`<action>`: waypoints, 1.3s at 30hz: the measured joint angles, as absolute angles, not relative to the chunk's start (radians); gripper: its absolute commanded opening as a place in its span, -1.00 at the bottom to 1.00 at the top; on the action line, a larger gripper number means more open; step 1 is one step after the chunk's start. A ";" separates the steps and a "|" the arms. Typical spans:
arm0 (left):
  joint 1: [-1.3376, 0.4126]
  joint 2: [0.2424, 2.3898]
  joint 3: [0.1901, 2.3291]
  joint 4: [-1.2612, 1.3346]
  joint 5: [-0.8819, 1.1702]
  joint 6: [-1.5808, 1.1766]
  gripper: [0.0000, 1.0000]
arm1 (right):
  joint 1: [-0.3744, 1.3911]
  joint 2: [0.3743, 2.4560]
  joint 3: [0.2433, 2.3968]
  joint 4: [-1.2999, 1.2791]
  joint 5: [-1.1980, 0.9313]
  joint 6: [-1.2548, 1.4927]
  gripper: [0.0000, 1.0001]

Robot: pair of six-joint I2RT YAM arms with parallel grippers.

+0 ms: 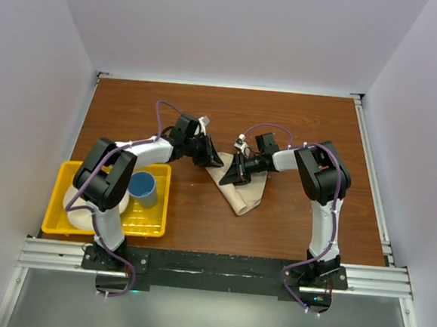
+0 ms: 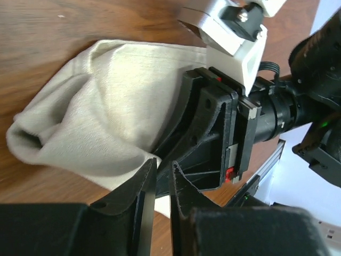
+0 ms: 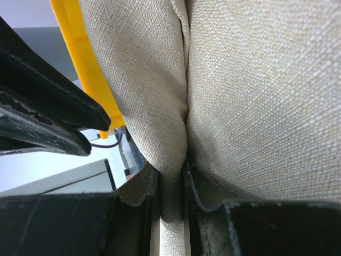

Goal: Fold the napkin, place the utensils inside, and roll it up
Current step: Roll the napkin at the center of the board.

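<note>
Two arms reach in toward the middle of the brown wooden surface point(image 1: 297, 132), and their tips nearly meet over the napkin point(image 1: 251, 192). The beige cloth lies bunched and folded over itself, well apart from the yellow tray point(image 1: 66, 173) at the left edge. Its broad end sits up under the two hands, and it narrows to a rounded fold toward the near side.

The right hand point(image 3: 170, 180) is closed tight on the napkin. From its wrist camera, a ridge of the woven cloth is squeezed between the two dark fingers, and slack cloth billows up on both sides of the pinch.

The left hand point(image 2: 162, 178) sits just beside it, at the napkin's far left corner. Its fingers stand narrow, with only a thin slit between them, and the hem of the cloth touches one fingertip. Whether any cloth is caught in that slit, I cannot tell.

On the tray stand a blue cup point(image 1: 144, 189) and a white plate point(image 1: 81, 200), partly hidden by the left arm.
</note>
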State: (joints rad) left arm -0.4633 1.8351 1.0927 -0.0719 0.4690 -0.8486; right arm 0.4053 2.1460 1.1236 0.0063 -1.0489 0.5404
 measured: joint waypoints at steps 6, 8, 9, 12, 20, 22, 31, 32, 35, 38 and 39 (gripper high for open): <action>-0.467 1.886 1.064 0.052 0.475 -0.873 -0.68 | 0.397 2.146 1.115 -0.001 -1.060 0.537 -0.71; -0.467 1.905 1.045 0.083 0.476 -0.876 -0.70 | 0.397 2.139 1.115 -0.012 -1.052 0.535 -0.67; -0.467 1.915 1.037 0.099 0.476 -0.878 -0.70 | 0.397 2.133 1.115 -0.022 -1.040 0.534 -0.59; -0.467 1.943 1.027 0.148 0.484 -0.880 -0.72 | 0.399 2.105 1.116 -0.070 -0.991 0.522 -0.46; -0.467 1.979 1.026 0.207 0.501 -0.869 -0.75 | 0.418 2.016 1.179 -0.302 -0.795 0.423 -0.11; -0.467 1.982 1.026 0.212 0.503 -0.863 -0.76 | 0.429 1.988 1.200 -0.369 -0.728 0.383 -0.07; -0.467 1.988 1.034 0.208 0.514 -0.841 -0.77 | 0.469 1.802 1.197 -0.626 -0.478 0.252 -0.07; -0.467 1.988 1.037 0.204 0.516 -0.840 -0.77 | 0.474 1.787 1.188 -0.631 -0.466 0.250 -0.11; -0.467 1.995 1.048 0.192 0.522 -0.831 -0.78 | 0.507 1.720 1.097 -0.624 -0.413 0.250 -0.28; -0.467 2.002 1.061 0.170 0.533 -0.826 -0.78 | 0.547 1.699 1.001 -0.587 -0.348 0.273 -0.44; -0.468 2.003 1.063 0.161 0.539 -0.826 -0.78 | 0.556 1.699 0.981 -0.568 -0.334 0.290 -0.46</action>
